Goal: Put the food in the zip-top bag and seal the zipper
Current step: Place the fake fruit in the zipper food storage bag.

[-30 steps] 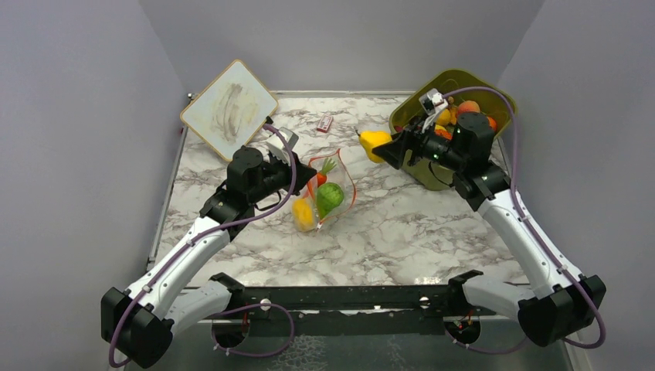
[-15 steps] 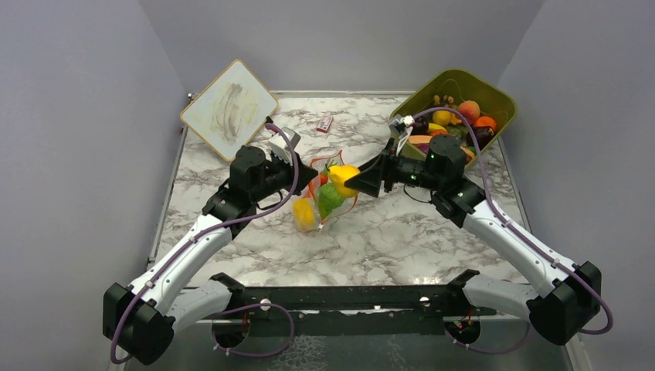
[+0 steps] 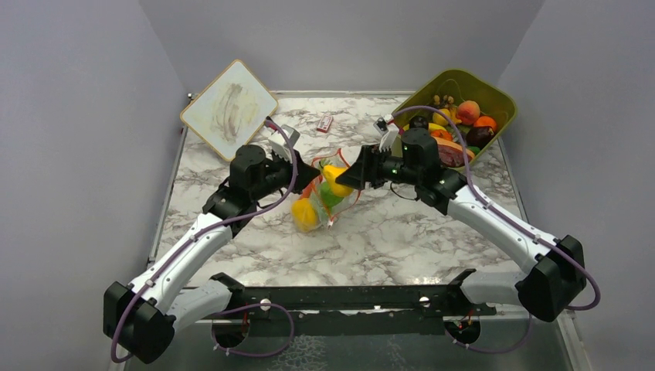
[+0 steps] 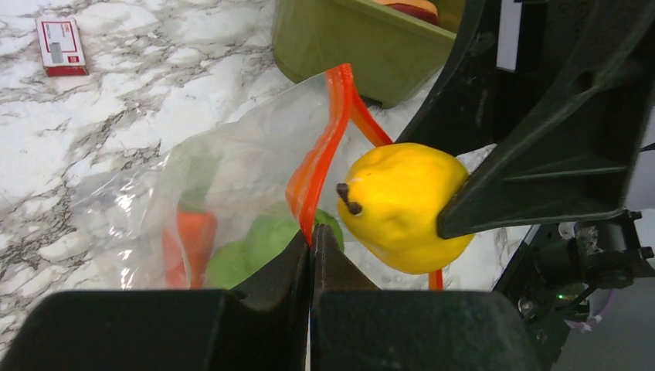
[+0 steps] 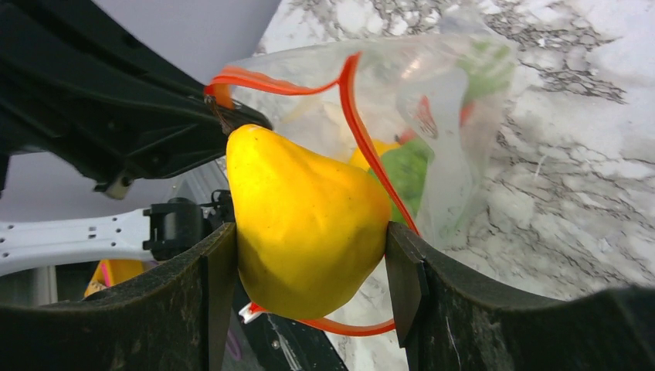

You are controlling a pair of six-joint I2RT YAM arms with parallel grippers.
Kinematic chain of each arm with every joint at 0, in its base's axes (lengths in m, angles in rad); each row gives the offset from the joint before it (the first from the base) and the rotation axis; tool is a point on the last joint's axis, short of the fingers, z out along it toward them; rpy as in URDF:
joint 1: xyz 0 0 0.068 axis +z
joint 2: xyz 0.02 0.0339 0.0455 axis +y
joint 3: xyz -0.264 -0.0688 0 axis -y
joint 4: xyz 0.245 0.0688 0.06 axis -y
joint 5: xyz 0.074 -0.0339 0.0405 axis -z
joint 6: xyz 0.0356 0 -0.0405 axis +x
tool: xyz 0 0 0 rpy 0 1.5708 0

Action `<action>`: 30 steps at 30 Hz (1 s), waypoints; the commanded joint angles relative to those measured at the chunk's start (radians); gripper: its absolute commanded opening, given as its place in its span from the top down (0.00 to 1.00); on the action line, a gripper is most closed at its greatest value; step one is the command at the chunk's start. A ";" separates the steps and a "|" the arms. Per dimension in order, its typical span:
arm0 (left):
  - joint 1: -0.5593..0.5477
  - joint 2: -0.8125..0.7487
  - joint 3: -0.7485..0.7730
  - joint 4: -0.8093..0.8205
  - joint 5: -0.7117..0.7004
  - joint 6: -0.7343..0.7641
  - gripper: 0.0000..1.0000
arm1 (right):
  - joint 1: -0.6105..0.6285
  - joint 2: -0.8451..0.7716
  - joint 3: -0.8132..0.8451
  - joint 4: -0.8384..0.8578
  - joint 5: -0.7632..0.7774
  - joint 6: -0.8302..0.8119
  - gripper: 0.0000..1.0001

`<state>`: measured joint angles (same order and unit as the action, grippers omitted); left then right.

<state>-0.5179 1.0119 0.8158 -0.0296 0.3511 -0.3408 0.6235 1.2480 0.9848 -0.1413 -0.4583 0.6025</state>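
Pear (image 5: 301, 209) is clamped in right claw (image 5: 309, 247) at bag (image 5: 463, 154) mouth, zipper (image 4: 328, 131) pinched by left claw (image 4: 311, 241). Release toward 7 o'clock is needed.

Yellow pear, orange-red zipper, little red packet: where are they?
yellow pear (image 5: 305, 224): right wrist view, middle of its body.
zipper (image 4: 330, 127): left wrist view, upper stretch of the strip.
red-white packet (image 4: 60, 45): left wrist view, its centre.

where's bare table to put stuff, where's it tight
Free: table between the forearms, near side of the zip-top bag; between board and tub, bar the packet. Crowded: bag mouth, where left gripper, right gripper and pear meet.
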 commanded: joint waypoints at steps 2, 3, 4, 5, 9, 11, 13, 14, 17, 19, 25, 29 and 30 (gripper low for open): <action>0.006 -0.002 0.076 0.069 0.058 -0.073 1.00 | 0.022 0.026 0.084 -0.140 0.111 -0.066 0.57; 0.006 0.004 0.083 0.068 0.070 -0.075 1.00 | 0.027 0.028 0.086 -0.149 0.127 -0.074 0.57; 0.006 0.007 0.089 0.068 0.078 -0.077 1.00 | 0.031 0.030 0.086 -0.158 0.147 -0.080 0.57; 0.006 0.011 0.094 0.068 0.083 -0.079 1.00 | 0.037 0.032 0.085 -0.166 0.169 -0.081 0.57; 0.005 0.023 0.094 0.071 0.086 -0.077 1.00 | 0.052 0.051 0.093 -0.181 0.207 -0.050 0.56; 0.005 0.029 0.086 0.070 0.087 -0.068 1.00 | 0.059 0.058 0.101 -0.171 0.191 -0.025 0.56; 0.005 0.025 0.065 0.071 0.070 -0.057 1.00 | 0.068 0.060 0.098 -0.151 0.167 0.004 0.56; 0.006 0.021 0.049 0.079 0.062 -0.052 1.00 | 0.072 0.061 0.092 -0.136 0.153 0.019 0.56; 0.006 0.006 0.033 0.069 0.055 -0.048 1.00 | 0.098 0.072 0.094 -0.129 0.169 0.022 0.56; 0.006 0.006 0.043 0.060 0.055 -0.053 1.00 | 0.109 0.098 0.116 -0.163 0.189 0.007 0.56; 0.005 0.019 0.107 0.040 0.049 -0.083 1.00 | 0.126 0.145 0.144 -0.181 0.216 -0.003 0.56; 0.005 0.028 0.147 0.006 0.039 -0.095 1.00 | 0.133 0.153 0.144 -0.171 0.254 -0.021 0.56; 0.005 0.028 0.151 0.004 0.041 -0.097 1.00 | 0.133 0.161 0.150 -0.181 0.259 -0.027 0.56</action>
<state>-0.5167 1.0454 0.8913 -0.0425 0.3988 -0.4175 0.7475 1.3952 1.0966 -0.3157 -0.2592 0.5972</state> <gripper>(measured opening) 0.014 0.634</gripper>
